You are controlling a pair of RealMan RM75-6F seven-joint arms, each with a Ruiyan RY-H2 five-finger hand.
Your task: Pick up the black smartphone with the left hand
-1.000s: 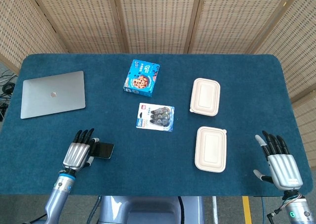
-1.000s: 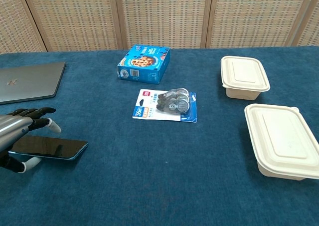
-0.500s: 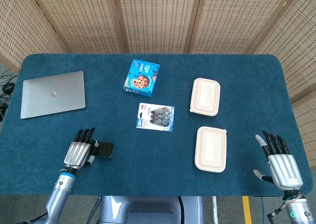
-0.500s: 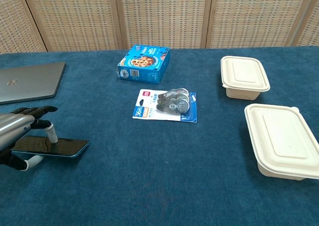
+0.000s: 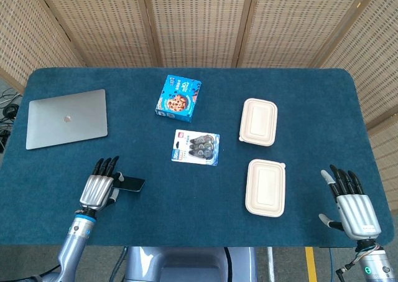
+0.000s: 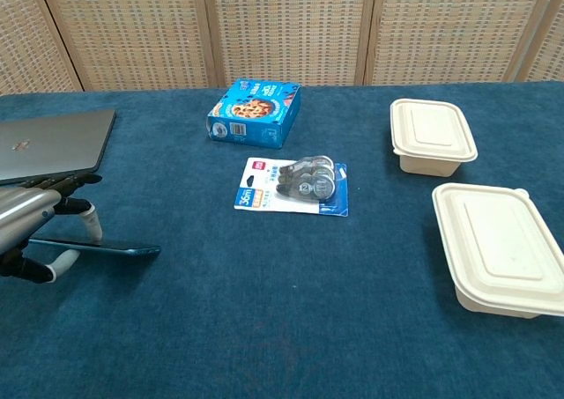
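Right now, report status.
Left hand grips phone, lifted off the table. Right hand open, idle. Nothing in the way.

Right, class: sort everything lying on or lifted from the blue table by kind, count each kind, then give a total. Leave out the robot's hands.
Lidded beige food containers: 2
Closed grey laptop: 1
Blue snack box: 1
Correction tape blister pack: 1
Black smartphone, held by the left hand: 1
Total: 6

laptop [image 5: 66, 117] far left, two containers [image 5: 258, 121] right.
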